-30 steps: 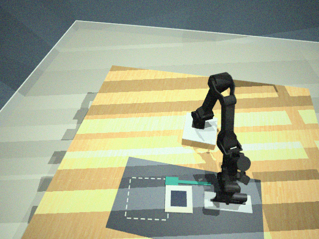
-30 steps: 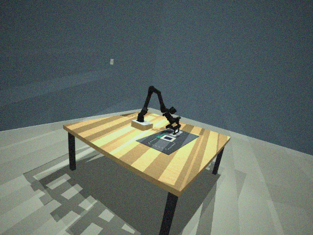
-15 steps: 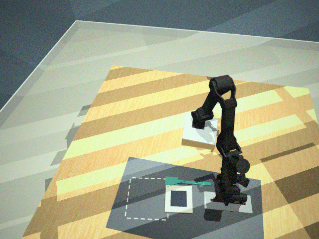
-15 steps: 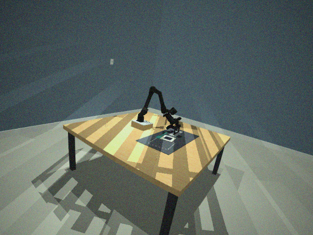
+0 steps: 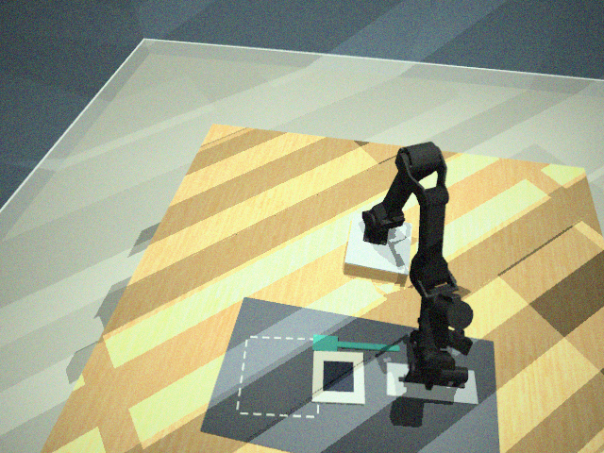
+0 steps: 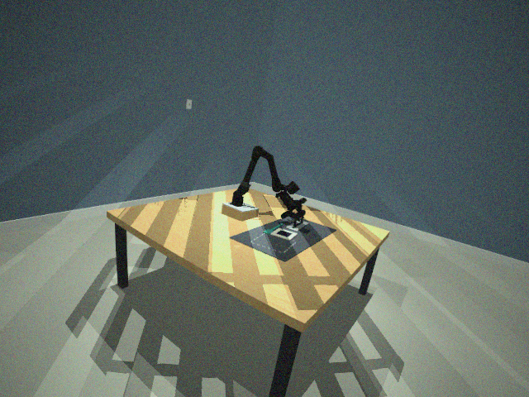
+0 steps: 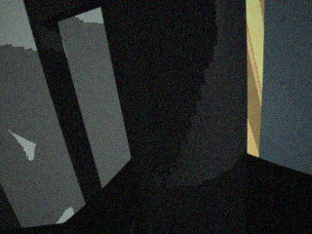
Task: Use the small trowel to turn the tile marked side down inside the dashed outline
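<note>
The cream tile point(image 5: 313, 377) point(image 6: 278, 234) lies flat on the dark mat point(image 5: 360, 428) point(image 6: 283, 254), its dark centre square showing on top. It sits at the right edge of the dashed outline point(image 5: 280, 337) and covers part of that edge. The small trowel has a teal blade point(image 5: 325, 343) point(image 6: 269, 231), which lies along the tile's far edge, and a thin teal shaft running right to my gripper. My gripper point(image 5: 431, 382) point(image 6: 297, 222) point(image 7: 175, 155) is low over the mat's right part, shut on the dark trowel handle. Its grip is mostly hidden by the arm and deep shadow.
A flat white plate point(image 5: 468, 392) lies on the mat under my gripper. The arm's white-topped base block point(image 5: 360, 260) point(image 6: 241, 212) stands behind the mat on the wooden table point(image 5: 273, 214) point(image 6: 179, 239). Strong striped shadows cross everything.
</note>
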Controlling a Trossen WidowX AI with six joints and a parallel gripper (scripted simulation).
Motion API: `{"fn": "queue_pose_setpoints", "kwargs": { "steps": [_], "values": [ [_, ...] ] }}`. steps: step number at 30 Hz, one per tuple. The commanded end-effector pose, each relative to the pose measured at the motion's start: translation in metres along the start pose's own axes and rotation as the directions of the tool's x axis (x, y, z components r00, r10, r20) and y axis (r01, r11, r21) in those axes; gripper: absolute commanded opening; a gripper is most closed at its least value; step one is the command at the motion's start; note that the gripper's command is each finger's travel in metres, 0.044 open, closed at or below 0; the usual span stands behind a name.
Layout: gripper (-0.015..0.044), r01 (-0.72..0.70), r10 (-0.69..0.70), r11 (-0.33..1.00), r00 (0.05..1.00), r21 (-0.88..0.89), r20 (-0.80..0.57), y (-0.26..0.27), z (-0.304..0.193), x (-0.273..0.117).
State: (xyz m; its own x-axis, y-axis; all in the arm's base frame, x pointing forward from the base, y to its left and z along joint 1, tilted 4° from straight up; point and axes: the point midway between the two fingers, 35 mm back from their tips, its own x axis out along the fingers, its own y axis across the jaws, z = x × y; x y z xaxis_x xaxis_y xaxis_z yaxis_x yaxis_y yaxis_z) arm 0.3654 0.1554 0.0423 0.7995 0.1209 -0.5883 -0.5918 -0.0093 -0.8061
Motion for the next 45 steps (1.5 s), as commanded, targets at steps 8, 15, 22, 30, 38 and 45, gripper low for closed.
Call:
{"fn": "queue_pose_setpoints", "kwargs": {
  "steps": [8,15,22,30,38,45],
  "values": [
    [0.0,0.0,0.0,1.0,1.0,0.0,0.003,-0.019,0.001,-0.012],
    [0.0,0.001,-0.001,1.0,1.0,0.0,0.0,-0.045,0.0,-0.036],
    [0.0,-0.002,0.002,1.0,1.0,0.005,0.012,-0.046,-0.005,-0.037],
    [0.0,-0.008,0.006,1.0,0.997,0.028,0.08,-0.042,-0.035,-0.029],
    [0.0,-0.004,0.0,0.999,0.994,0.037,0.109,-0.039,-0.047,-0.026],
    [0.0,-0.005,0.001,0.999,0.994,0.037,0.109,-0.029,-0.048,-0.02]
  ]
}}
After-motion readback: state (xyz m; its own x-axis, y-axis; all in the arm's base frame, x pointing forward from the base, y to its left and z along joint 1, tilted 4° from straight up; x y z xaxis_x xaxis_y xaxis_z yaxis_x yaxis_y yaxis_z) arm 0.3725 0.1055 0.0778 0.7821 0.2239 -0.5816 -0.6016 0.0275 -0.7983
